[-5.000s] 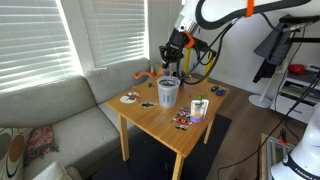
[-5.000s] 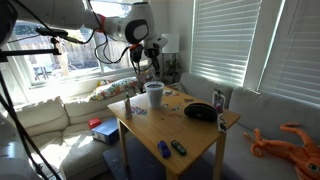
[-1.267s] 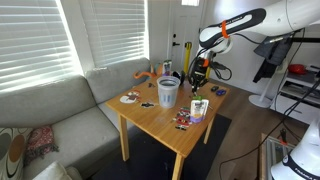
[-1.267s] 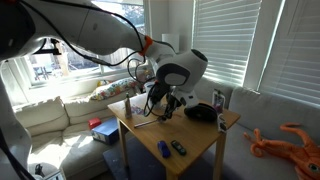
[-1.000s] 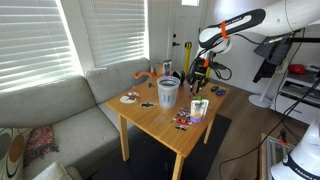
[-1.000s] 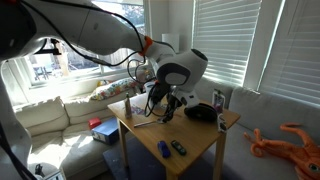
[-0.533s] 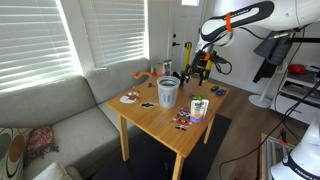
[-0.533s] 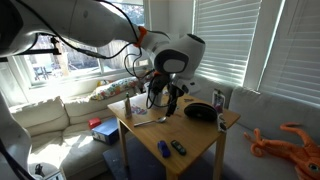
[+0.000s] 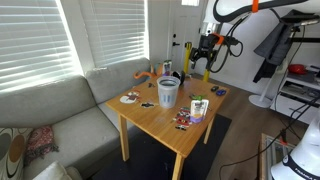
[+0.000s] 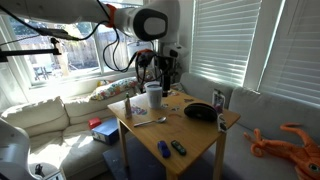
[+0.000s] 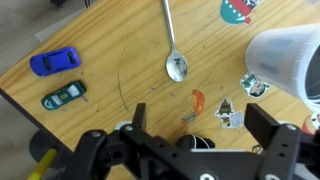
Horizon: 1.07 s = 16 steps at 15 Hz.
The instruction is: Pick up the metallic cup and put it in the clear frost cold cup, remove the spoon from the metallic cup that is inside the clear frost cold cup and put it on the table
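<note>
The spoon [image 11: 173, 45] lies flat on the light-wood table [image 11: 105, 40], handle pointing away from the wrist camera, and is also visible as a thin line in an exterior view [image 10: 150, 121]. The clear frost cold cup [image 11: 285, 60] stands upright to the spoon's right, seen in both exterior views [image 9: 167, 92] [image 10: 154, 93]. The metallic cup does not show on its own in any view. My gripper [image 11: 200, 128] hangs well above the table [image 9: 203, 55], open, with nothing between its fingers [image 11: 265, 125].
A blue toy car [image 11: 53, 62] and a teal one [image 11: 63, 95] sit near the table's edge. Stickers and an orange scrap [image 11: 198, 100] lie near the cup. A black case [image 10: 200, 112] and a small white printed container [image 9: 199, 108] also stand on the table; a sofa [image 9: 60, 120] is beside it.
My gripper opened and rose away from the tabletop toward the back. The spoon it held low over the table now lies free on the wood.
</note>
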{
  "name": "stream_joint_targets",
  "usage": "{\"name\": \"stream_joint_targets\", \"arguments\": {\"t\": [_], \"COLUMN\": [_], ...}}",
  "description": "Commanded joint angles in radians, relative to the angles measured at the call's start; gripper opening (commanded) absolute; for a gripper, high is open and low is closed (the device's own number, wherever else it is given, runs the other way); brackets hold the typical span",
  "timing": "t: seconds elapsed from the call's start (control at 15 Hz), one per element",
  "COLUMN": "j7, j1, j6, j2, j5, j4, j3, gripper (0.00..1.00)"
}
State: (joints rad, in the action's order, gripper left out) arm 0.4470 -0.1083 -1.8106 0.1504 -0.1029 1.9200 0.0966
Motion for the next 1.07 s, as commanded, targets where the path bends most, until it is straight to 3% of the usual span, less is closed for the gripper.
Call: {"name": "stream_joint_targets", "arguments": {"t": [0.0,0.67,1.0], "j7": [0.007,0.013,0.001], "j1": [0.010,0.032,0.039], "j6": [0.043,0.041,0.025], "j2": [0.087,0.168,0.159], "j5": [0.096,0.224,0.220], "j4": [-0.012,-0.035,-0.031], "j3": [-0.045,-0.161,-0.170], "gripper": [1.00,1.00,1.00]}}
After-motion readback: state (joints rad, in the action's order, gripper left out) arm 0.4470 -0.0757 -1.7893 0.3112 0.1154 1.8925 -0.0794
